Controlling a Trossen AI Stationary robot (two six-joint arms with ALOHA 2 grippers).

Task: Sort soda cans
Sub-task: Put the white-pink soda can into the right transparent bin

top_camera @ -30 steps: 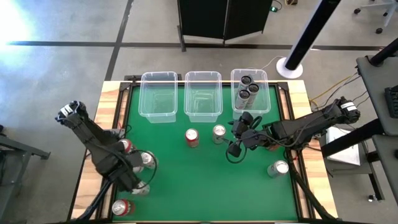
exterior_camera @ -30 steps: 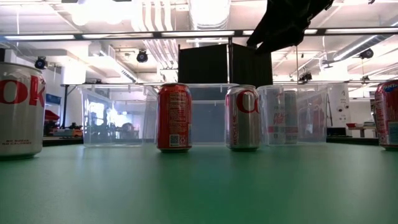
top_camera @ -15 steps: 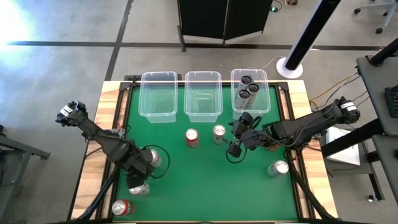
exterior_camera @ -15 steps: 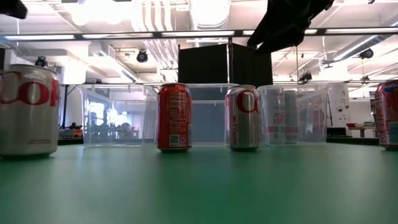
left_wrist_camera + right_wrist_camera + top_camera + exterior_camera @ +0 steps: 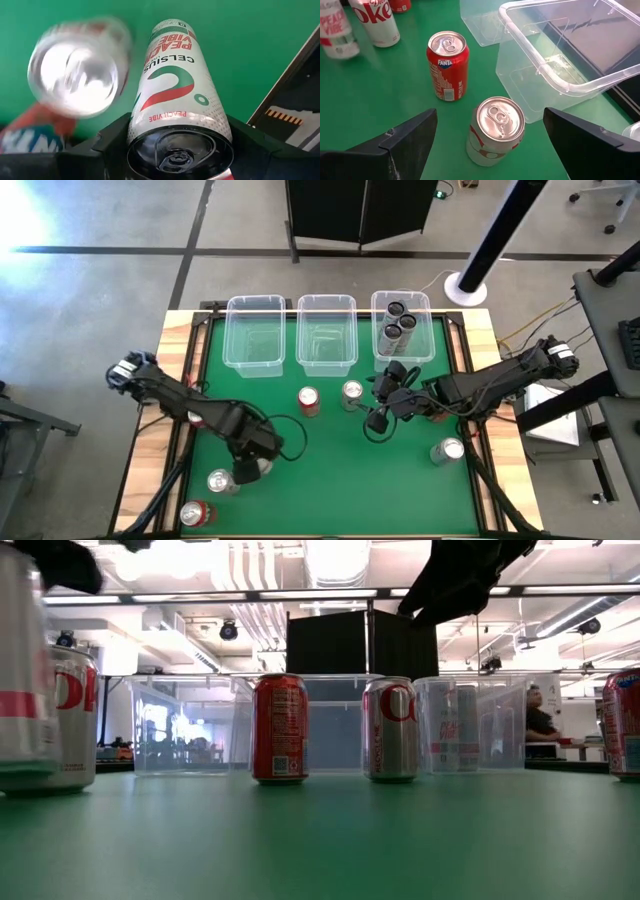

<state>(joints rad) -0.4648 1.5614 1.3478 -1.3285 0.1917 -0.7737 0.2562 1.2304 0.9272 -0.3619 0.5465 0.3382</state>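
Three bins (image 5: 325,330) stand in a row at the table's (image 5: 330,480) far edge; the right one holds cans (image 5: 397,327). Two cans (image 5: 330,397) stand side by side just before the middle bin, another (image 5: 447,450) near the right edge, two (image 5: 209,496) at the near left

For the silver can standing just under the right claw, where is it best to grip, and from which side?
Grip the silver cylindrical metal can around its upper body, coming from above. It stands upright, and the open right claw already straddles it, clear of the red Fanta can and clear plastic bin.

Overhead looks down; low camera level; wrists close; red can (image 5: 309,401) (image 5: 279,728) (image 5: 448,65) shared.
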